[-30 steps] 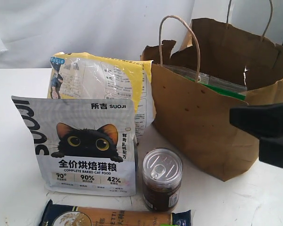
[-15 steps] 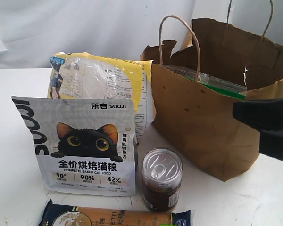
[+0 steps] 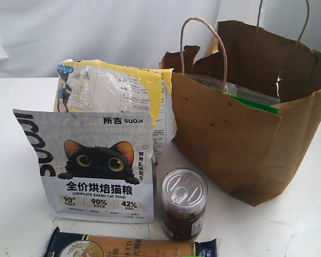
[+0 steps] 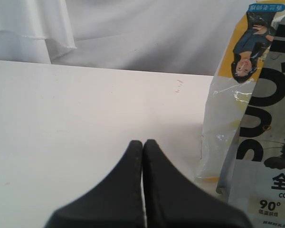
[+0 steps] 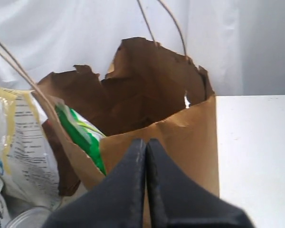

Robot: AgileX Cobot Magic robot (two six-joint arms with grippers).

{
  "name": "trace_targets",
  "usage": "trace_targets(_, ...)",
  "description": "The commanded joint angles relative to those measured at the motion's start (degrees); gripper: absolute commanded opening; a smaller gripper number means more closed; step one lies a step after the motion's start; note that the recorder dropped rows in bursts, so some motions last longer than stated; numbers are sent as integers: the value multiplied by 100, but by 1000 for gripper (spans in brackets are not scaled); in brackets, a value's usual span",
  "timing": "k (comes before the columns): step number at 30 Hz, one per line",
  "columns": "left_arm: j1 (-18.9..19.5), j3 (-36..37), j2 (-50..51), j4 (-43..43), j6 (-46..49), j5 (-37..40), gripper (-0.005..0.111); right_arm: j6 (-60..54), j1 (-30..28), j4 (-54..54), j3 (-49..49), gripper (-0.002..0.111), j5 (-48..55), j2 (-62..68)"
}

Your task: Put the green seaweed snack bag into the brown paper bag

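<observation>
The brown paper bag (image 3: 230, 134) stands upright at the right of the table, its creased rim open. The green seaweed snack bag (image 3: 251, 100) is inside it, only its top edge showing above the front wall. In the right wrist view the green packet (image 5: 80, 135) leans against the inner wall of the paper bag (image 5: 180, 128). My right gripper (image 5: 146, 141) is shut with nothing in it, outside the bag's near wall; it is out of the exterior view. My left gripper (image 4: 142, 142) is shut and empty over bare table, apart from the bags.
A grey cat-food pouch (image 3: 91, 163) stands at the front left, with a yellow-and-clear bag (image 3: 117, 91) behind it. A lidded jar (image 3: 184, 203) stands in front of the paper bag. A flat packet (image 3: 128, 247) lies at the front edge.
My right gripper drew back to the right and left the exterior view. The snack bag stays inside the paper bag. Nothing else moved.
</observation>
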Motion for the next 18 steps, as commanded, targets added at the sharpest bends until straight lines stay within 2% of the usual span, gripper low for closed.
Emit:
trace_targets(1,-31,28,-25,14,-8,-54,0,81,-199,-121,612,0,-589,-450)
trace_targets(9,-31,28,-25,14,-8,-54,0,54,-225,-212,1545,0,-1163,-1111)
trace_targets(16,-31,28,-25,14,-8,-54,0,39,-225,-429,1635,0,-1163,-1156)
trace_targets(18,-31,28,-25,14,-8,-54,0,394,-225,-812,1648,0,-1158,-1208)
